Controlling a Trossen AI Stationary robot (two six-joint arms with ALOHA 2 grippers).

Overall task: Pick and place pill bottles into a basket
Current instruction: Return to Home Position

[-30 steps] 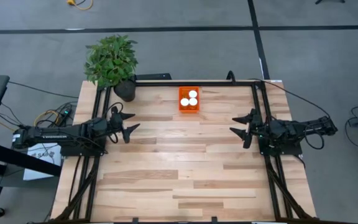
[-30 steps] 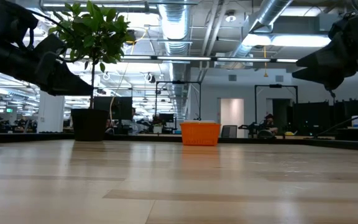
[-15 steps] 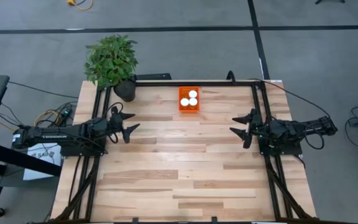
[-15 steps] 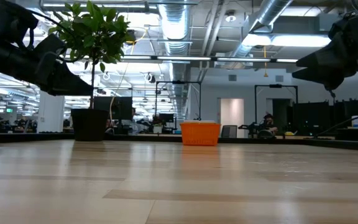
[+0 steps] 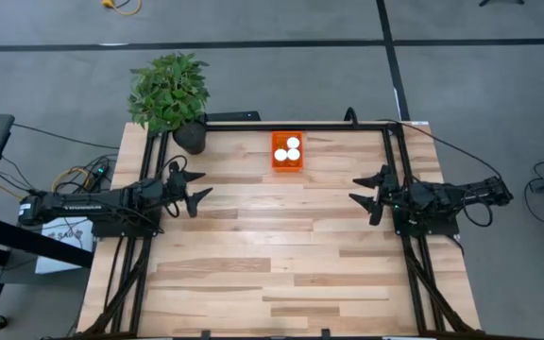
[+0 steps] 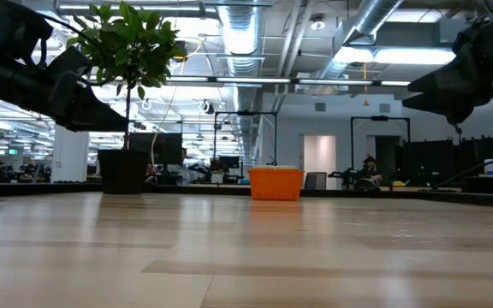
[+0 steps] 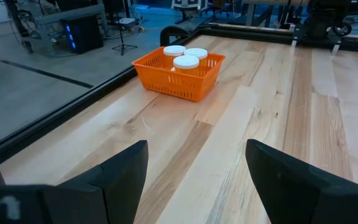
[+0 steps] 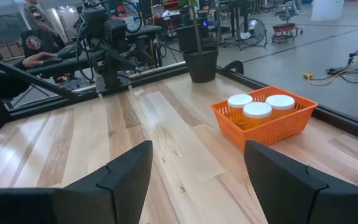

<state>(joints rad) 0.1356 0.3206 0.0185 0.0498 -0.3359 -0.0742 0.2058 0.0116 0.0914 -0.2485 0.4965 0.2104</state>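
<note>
Basket (image 5: 287, 151) sits at the far edge of the tabletop (image 5: 272, 255), about midway along that edge, just to the right of the dark plant pot (image 5: 190, 138) as I look down from above. I count three pill bottles (image 5: 293, 143) inside it, standing upright with their white caps up and packed close together. Two are side by side and the third is tucked against them. From the wrist cameras the caps rise a little above the basket's low meshed walls, with some amber body showing through the near wall.

On my left arm the end effector (image 5: 199, 186) hangs over the left side of the tabletop, pointing inward toward the middle. Its two fingers are spread wide apart with nothing between them, and in its own wrist camera I see only bare wood between the dark fingers.

On my right arm the end effector (image 5: 358, 190) mirrors it over the right side, pointing inward. Its fingers are likewise spread and hold nothing. Both are well apart from the basket and from each other, and the table-height camera shows both arms raised clear above the wood.

A leafy plant (image 5: 168, 90) spreads out of the pot at the far left corner. Past the left arm, the right wrist camera picks up a person (image 8: 36, 43) in dark clothing beyond the tabletop's edge.
</note>
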